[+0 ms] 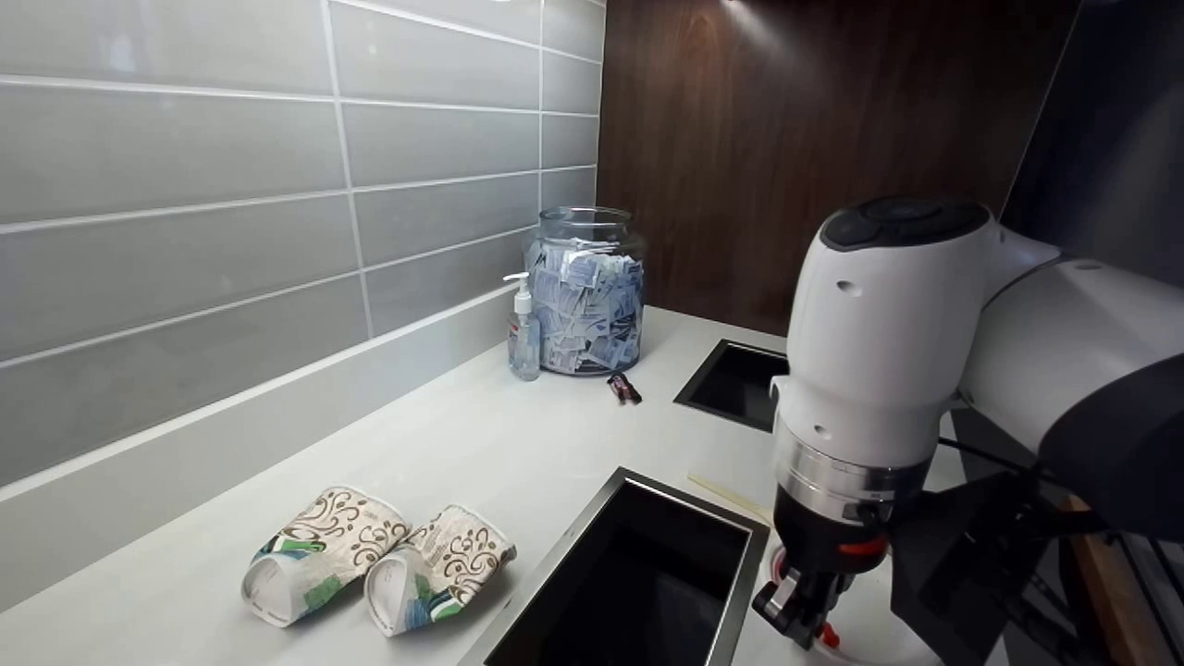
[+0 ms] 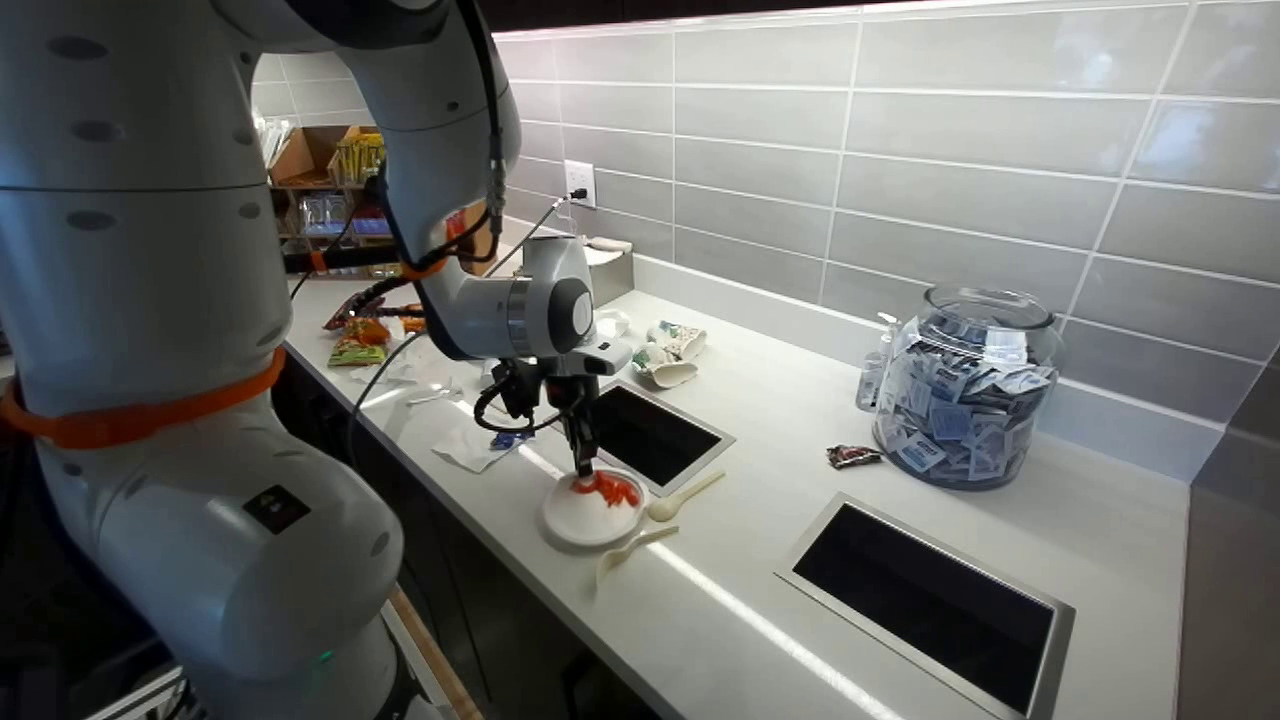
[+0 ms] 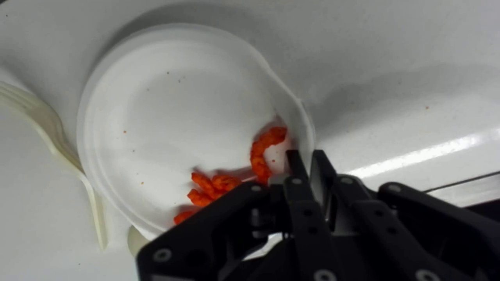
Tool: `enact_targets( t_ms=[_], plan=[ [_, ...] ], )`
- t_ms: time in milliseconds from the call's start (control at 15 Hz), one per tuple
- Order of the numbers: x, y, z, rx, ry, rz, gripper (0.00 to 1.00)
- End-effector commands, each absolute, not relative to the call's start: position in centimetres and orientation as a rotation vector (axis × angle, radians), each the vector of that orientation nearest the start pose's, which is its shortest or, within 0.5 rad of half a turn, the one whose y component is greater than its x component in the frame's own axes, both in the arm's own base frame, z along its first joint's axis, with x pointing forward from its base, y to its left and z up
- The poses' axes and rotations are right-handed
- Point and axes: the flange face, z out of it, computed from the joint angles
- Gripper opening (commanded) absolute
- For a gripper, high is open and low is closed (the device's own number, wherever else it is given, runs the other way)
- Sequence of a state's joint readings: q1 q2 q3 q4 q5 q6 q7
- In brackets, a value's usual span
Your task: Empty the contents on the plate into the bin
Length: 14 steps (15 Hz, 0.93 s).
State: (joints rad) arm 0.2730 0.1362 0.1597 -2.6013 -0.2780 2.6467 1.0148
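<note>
The white plate (image 3: 187,105) lies on the counter with red smears and crumbs. Several red-orange scraps (image 3: 259,154), the contents, rest near its rim, partly covered by my fingers in the wrist view. The gripper (image 3: 307,156) has one finger inside the rim and one outside, pinching it; the plate's edge bulges there. In both exterior views the gripper (image 2: 585,468) points down at the plate (image 2: 585,518), by the scraps (image 2: 612,488). Beside the plate is the bin (image 1: 615,573), a dark rectangular opening with a metal rim, also visible behind the plate as the bin (image 2: 655,440).
A pale fork (image 2: 635,552) and a spoon (image 2: 690,495) lie close to the plate. Crumpled cups (image 1: 324,546) lie beyond the bin. Another dark opening (image 2: 925,600), a glass jar (image 2: 970,400), a pump bottle (image 1: 524,333) and a wrapper (image 1: 624,388) are further along.
</note>
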Motion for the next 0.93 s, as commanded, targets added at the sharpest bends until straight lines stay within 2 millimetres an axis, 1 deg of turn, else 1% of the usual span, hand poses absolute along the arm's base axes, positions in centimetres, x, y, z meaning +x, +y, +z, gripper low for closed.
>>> enact_targets(
  t_ms=[0, 400, 867],
  plan=[
    [38.6, 19.1, 19.6, -3.221, 0.549, -0.026, 0.01],
    [38.6, 19.0, 19.8, -3.218, 0.552, -0.03, 0.01],
    [38.7, 19.2, 20.8, -3.241, 0.525, -0.077, 0.01]
  ],
)
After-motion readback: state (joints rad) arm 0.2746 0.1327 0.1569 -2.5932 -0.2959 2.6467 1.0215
